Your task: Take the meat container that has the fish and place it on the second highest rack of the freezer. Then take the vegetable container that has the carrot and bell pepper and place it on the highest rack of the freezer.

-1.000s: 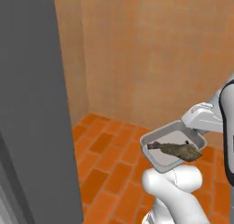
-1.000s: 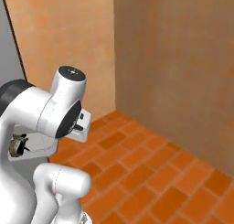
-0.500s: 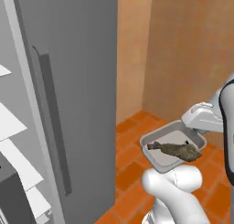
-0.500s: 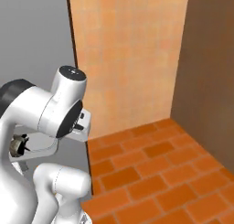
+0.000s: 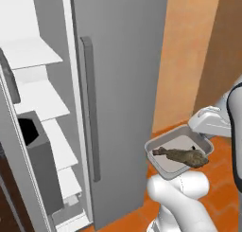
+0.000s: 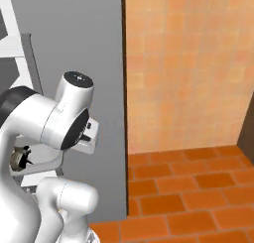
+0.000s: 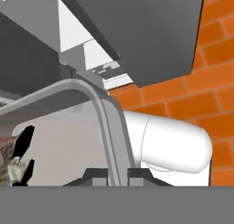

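Fish (image 5: 182, 155): lies flat inside the container, tail toward the freezer.
Container (image 5: 163, 164): grey tray, held out in the air level above the robot's base, to the right of the freezer front and apart from it.
Gripper (image 7: 117, 175): clamped on the container's rim; in the hand view you see the wall pinched between the two tips.
Freezer (image 5: 118, 84): its door stands open; white shelves (image 5: 40, 101) are stacked inside on the left, with a dark bin (image 5: 35, 146) at mid height.
Step in hand: you are carrying the meat container to the second highest rack.
Advice: keep the tray level so the fish cannot slide. Clear the door edge and bar handle (image 5: 90, 117) first. Enter above the rack, then lower.
Risk: the rim grip is off-centre, so the far side may sag.
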